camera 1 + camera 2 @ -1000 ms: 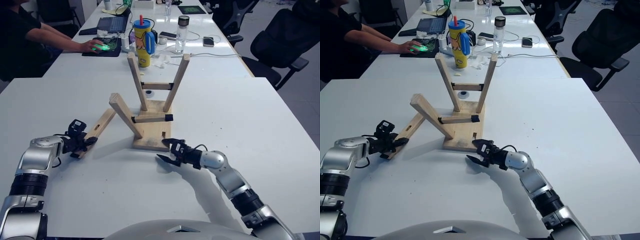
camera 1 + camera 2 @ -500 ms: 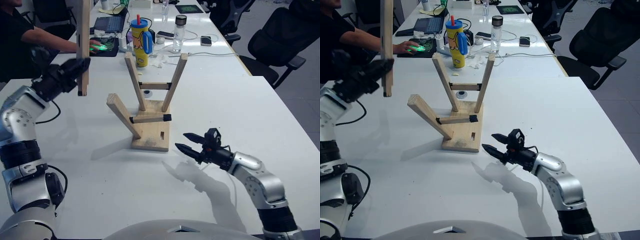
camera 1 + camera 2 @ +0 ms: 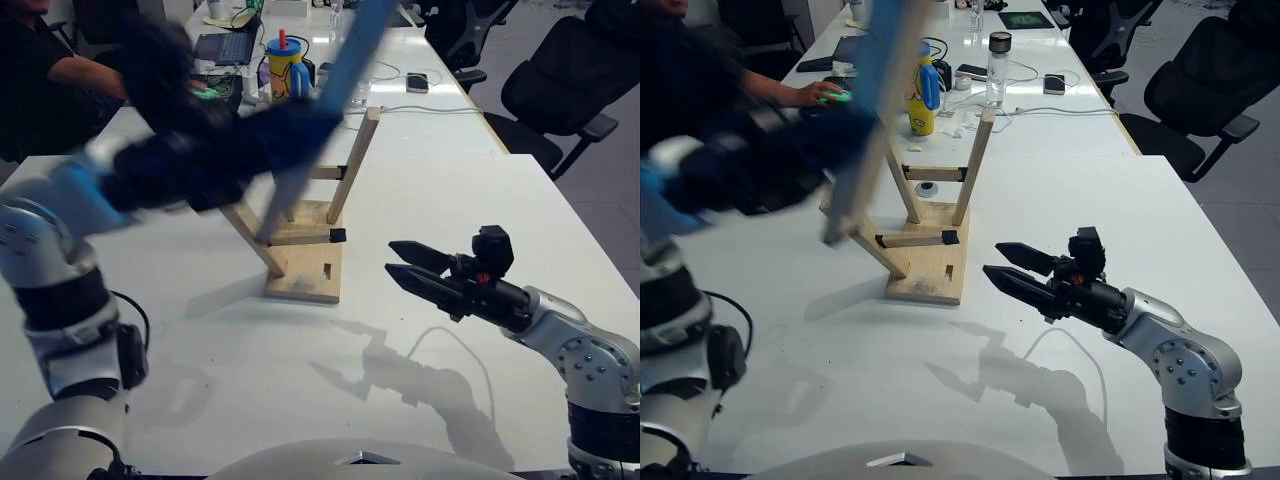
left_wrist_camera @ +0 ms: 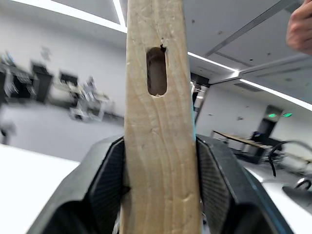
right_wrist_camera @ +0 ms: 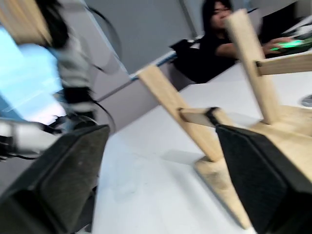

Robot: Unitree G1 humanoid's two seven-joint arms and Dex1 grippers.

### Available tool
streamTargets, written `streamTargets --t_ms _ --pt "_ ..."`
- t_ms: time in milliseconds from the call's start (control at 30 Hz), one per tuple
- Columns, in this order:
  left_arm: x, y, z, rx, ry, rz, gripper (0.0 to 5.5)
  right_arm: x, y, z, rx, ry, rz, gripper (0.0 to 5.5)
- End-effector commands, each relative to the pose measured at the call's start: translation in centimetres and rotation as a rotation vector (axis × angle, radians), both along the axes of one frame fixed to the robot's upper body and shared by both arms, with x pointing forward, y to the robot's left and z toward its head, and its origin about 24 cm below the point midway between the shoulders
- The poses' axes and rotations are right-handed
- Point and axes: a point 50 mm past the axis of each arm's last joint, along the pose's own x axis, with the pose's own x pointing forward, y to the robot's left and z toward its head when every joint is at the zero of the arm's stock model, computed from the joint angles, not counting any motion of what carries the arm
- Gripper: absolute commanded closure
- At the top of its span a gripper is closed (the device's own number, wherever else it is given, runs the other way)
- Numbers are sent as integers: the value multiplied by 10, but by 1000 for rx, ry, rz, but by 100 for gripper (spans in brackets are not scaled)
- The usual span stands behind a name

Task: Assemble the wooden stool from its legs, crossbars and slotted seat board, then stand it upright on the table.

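Observation:
The half-built stool stands upside down mid-table: slotted seat board (image 3: pixel 305 280) flat, two legs (image 3: pixel 355 160) upright with a crossbar (image 3: pixel 322 172), and a third tilted leg (image 3: pixel 250 235) with a crossbar (image 3: pixel 300 237). My left gripper (image 3: pixel 250 150), blurred, is shut on a loose slotted leg (image 3: pixel 335 85) that slants above the stool, its lower end near the tilted leg. The left wrist view has that leg (image 4: pixel 156 146) clamped between both fingers (image 4: pixel 105 180). My right gripper (image 3: pixel 392 257) hovers open right of the seat board, pointing at it, nothing held; its fingers (image 5: pixel 63 180) frame the stool (image 5: pixel 170 102).
On the table behind stand a yellow cup (image 3: pixel 923 95), a bottle (image 3: pixel 996 65) and a laptop, where a person sits. A small dark ring (image 3: pixel 927 187) lies behind the stool. Office chairs (image 3: pixel 570 80) stand at the right. White table (image 3: pixel 200 380) spreads in front.
The left arm swung the loose leg from upright at the left to slanting over the stool. The right gripper lifted and drew back rightward from the seat board, staying open.

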Motion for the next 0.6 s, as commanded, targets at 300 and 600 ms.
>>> streamTargets --t_ms 300,600 --pt "-13 -18 -112 243 243 -127 346 -2 -13 42 280 1 97 80" --pt "-6 -12 -118 300 190 -139 346 0 -8 24 186 80 120 178"
